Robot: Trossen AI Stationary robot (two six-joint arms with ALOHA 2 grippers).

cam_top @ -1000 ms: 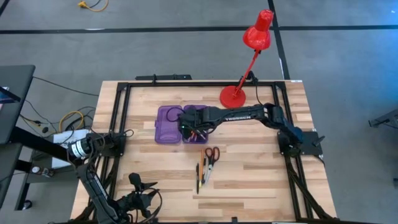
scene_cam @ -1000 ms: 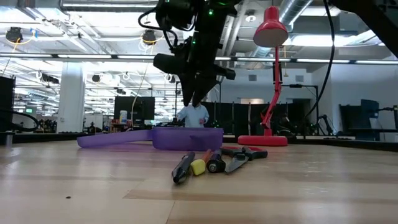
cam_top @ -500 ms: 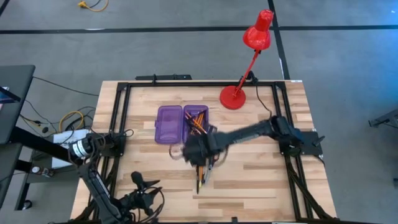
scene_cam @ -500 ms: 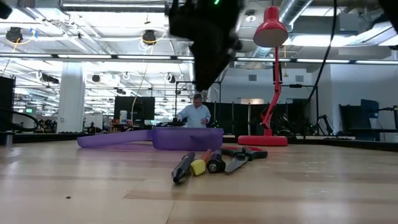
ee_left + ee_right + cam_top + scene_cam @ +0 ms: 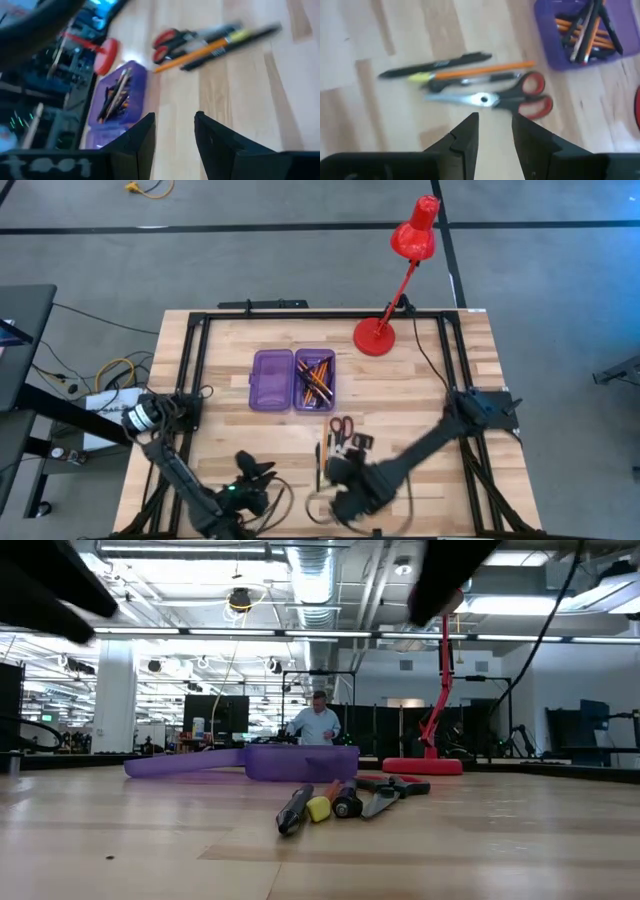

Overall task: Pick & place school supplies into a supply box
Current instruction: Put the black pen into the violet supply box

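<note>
The right gripper (image 5: 494,131), fingers parted and empty, is being drawn back at six o'clock of the scissors (image 5: 512,98) and loose pens (image 5: 436,65); the supply box (image 5: 293,380) at twelve o'clock is being kept open. The left gripper (image 5: 174,131) is also being held open, empty.

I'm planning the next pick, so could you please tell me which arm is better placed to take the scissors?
Probably the right: its pincer is open with the red-handled scissors just ahead. The left pincer, also open, sits farther off near the table's front.
</note>
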